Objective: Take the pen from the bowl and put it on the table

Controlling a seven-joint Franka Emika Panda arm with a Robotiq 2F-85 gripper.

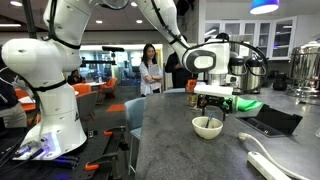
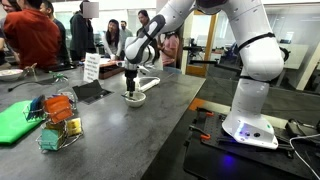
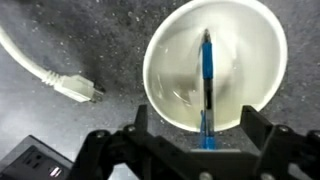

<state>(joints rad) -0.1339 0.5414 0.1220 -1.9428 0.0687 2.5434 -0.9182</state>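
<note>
The cream-white bowl (image 3: 170, 60) stands on the dark grey table (image 3: 100, 40). The blue pen (image 3: 207, 70) lies in the bowl, and its near end leans over the rim toward my gripper. My gripper (image 3: 195, 120) is open just above the bowl, with one finger on each side of the pen's near end. It holds nothing. In both exterior views the gripper (image 1: 213, 101) (image 2: 131, 84) hangs straight over the bowl (image 1: 207, 127) (image 2: 134, 98).
A white cable with a plug (image 3: 62, 82) and a white socket box (image 3: 32, 160) lie beside the bowl. A green object (image 1: 247, 105) and steel jugs (image 1: 305, 65) stand behind. A wire basket (image 2: 56, 122) stands further along the table. People stand at the back.
</note>
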